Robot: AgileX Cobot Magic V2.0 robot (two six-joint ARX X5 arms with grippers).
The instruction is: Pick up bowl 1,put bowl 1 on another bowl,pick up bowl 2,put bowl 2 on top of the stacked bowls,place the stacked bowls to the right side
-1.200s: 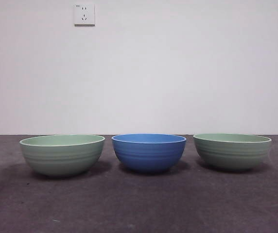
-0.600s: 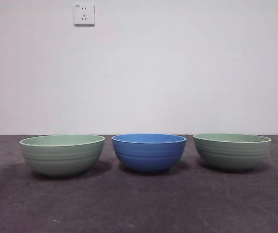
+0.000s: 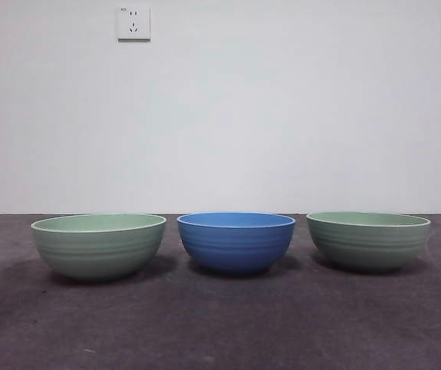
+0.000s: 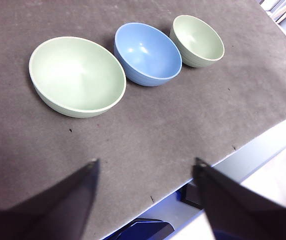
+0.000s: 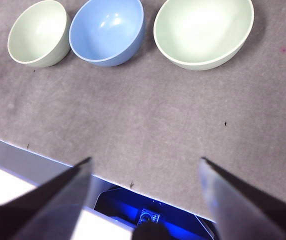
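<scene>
Three bowls sat unstacked on the desk (image 3: 220, 324); left claw (image 4: 145, 167) and right claw (image 5: 144, 162) gaped empty, first pickup apparently pending.

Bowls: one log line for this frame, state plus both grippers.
stage: pre-grasp | blue bowl between two green bowls, none stacked | left gripper open, back from bowls | right gripper open, back from bowls
</scene>
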